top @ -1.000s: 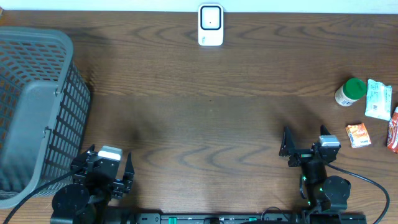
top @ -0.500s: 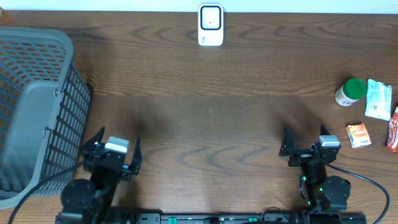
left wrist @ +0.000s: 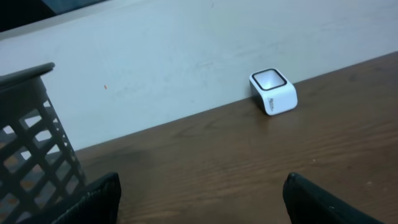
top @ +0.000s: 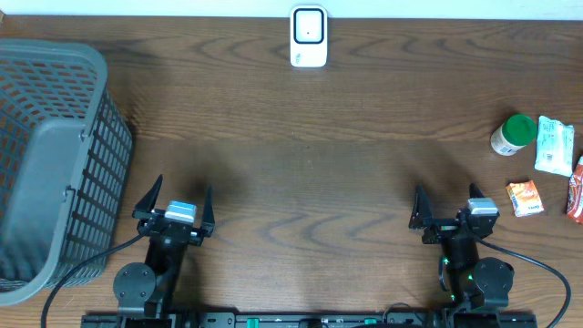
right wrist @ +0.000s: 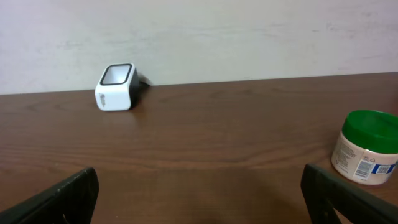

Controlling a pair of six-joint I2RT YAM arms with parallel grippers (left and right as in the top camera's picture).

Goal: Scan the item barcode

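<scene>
The white barcode scanner [top: 309, 36] stands at the table's far edge in the middle; it also shows in the left wrist view [left wrist: 273, 92] and the right wrist view [right wrist: 116, 86]. Items lie at the right edge: a green-lidded jar [top: 513, 134] [right wrist: 365, 146], a white packet [top: 554, 146], an orange packet [top: 523, 197] and a red packet [top: 576, 191]. My left gripper [top: 179, 197] [left wrist: 202, 186] is open and empty at the front left. My right gripper [top: 446, 204] [right wrist: 199, 177] is open and empty at the front right, left of the orange packet.
A grey mesh basket [top: 55, 155] [left wrist: 31, 137] fills the left side, close beside the left arm. A pale wall runs behind the table's far edge. Cables trail from both arm bases at the front.
The left arm has shifted to the right, away from the basket, and its open fingers now point toward the far edge. The right arm has not moved.
</scene>
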